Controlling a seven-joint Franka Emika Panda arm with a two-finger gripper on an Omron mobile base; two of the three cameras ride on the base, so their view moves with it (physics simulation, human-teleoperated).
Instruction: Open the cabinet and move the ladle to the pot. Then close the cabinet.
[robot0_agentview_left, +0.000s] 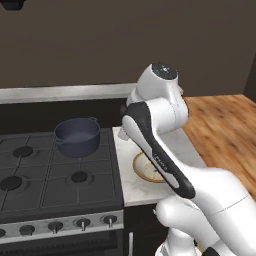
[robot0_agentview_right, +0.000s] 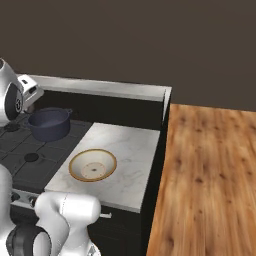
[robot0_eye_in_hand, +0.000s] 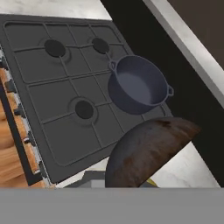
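1. The ladle (robot0_eye_in_hand: 148, 151) is out of its cupboard and up in the air: its rusty brown bowl hangs right in front of the hand camera, over the edge where the stove (robot0_eye_in_hand: 65, 96) meets the marble worktop (robot0_agentview_right: 125, 150).
2. I can't see the fingers themselves, but the gripper looks clenched on the ladle, judging by how close the bowl rides to the hand.
3. The pot (robot0_agentview_left: 77, 136) sits on the stove's back right burner, near the worktop edge, with nothing in it.
4. A cream bowl (robot0_agentview_right: 93, 165) rests on the worktop near its front edge.
5. My reading: fetching is done; lowering the ladle into the pot and shutting the cabinet remain.
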